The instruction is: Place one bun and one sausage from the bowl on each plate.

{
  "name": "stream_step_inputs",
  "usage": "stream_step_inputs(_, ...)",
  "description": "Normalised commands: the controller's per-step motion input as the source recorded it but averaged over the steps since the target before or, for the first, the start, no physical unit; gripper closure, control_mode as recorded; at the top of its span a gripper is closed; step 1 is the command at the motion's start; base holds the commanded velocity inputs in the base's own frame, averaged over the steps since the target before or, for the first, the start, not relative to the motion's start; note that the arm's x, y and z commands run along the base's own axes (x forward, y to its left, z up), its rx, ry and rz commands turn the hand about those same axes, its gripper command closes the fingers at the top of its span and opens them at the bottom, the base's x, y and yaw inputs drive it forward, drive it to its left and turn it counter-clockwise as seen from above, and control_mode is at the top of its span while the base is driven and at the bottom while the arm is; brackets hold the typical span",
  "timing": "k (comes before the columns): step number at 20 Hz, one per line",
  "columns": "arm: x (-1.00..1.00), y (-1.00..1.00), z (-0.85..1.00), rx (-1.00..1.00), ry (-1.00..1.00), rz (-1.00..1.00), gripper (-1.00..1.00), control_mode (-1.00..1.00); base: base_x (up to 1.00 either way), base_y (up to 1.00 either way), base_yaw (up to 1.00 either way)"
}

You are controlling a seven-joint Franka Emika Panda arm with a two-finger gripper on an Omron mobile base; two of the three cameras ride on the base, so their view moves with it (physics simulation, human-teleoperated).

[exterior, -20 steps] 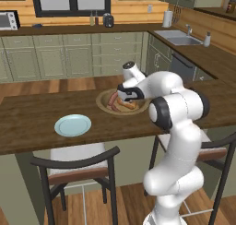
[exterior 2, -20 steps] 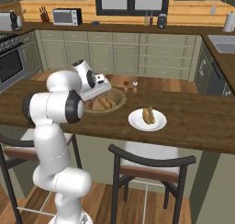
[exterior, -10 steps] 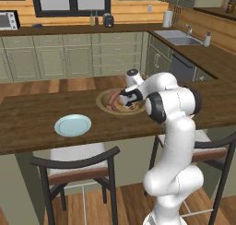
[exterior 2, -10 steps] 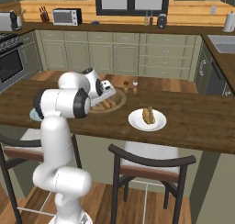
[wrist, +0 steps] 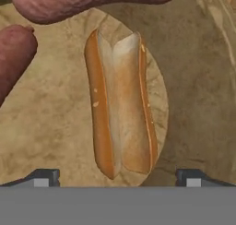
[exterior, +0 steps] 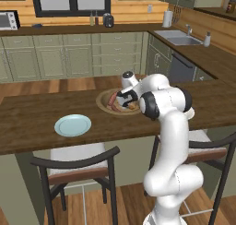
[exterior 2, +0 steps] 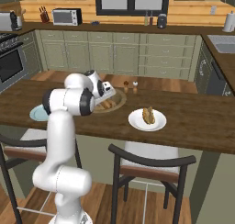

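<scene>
The tan bowl sits mid-counter. My gripper hangs low inside it, open, with one fingertip on each side of the near end of a split golden bun lying on the bowl floor. Neither fingertip touches the bun. Two reddish-brown sausages lie beyond and beside the bun, and one sausage shows by the hand. The white plate holds another bun. The light blue plate is bare.
Two small shakers stand just behind the bowl. Dark stools are tucked against the counter's near edge. Bare wood lies between the bowl and the blue plate.
The hand has come down from above the bowl into it, close over the bun. Its jaws have stayed open. Plates and food have not moved.
</scene>
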Motion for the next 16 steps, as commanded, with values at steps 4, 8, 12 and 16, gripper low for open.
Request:
stream_step_inputs(4,0.26,-0.01,-0.33,0.05,0.03,0.0,-1.0,-1.0,0.0,0.0,0.0)
stream_step_inputs(8,0.24,-0.06,-0.41,0.06,0.08,0.0,-1.0,-1.0,0.0,0.0,0.0)
stream_step_inputs(12,0.29,-0.08,-0.09,0.0,0.02,0.0,-1.0,-1.0,0.0,0.0,0.0)
stream_step_inputs(16,-0.01,-0.04,0.25,0.03,-0.06,-0.03,-1.0,-1.0,0.0,0.0,0.0)
